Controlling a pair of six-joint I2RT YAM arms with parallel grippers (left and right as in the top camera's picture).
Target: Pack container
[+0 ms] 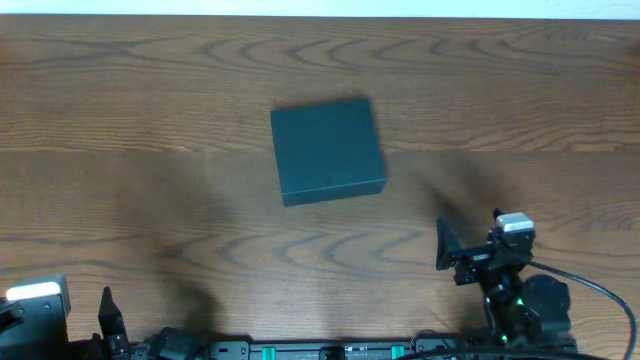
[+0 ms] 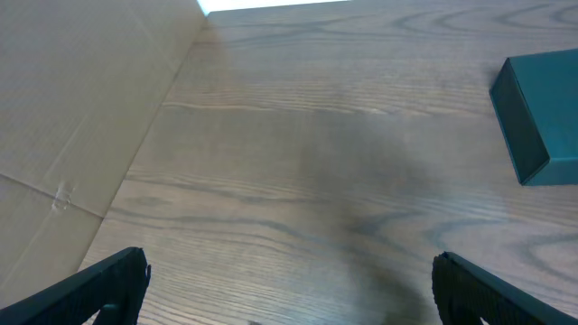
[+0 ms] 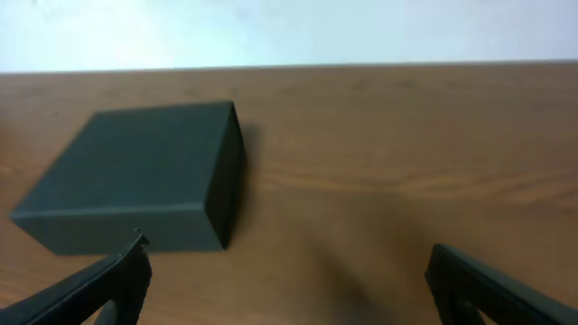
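As viewed from overhead, the container (image 1: pixel 328 150) lay just above the centre of the frame on the wooden worktop (image 1: pixel 140 110), turned slightly from the frame edges. It was a dark teal-green, matte, roughly square box, with its lid closed flat. The left tool (image 2: pixel 289 298) was spread wide, its two dark fingers (image 2: pixel 108 287) at the lower corners of the left wrist view. It held nothing, and the container sat well apart at the right edge of that view. The right tool (image 3: pixel 287 293) was likewise spread wide and empty. The container filled the left half of the right wrist view, and the overhead view showed it apart from this tool.
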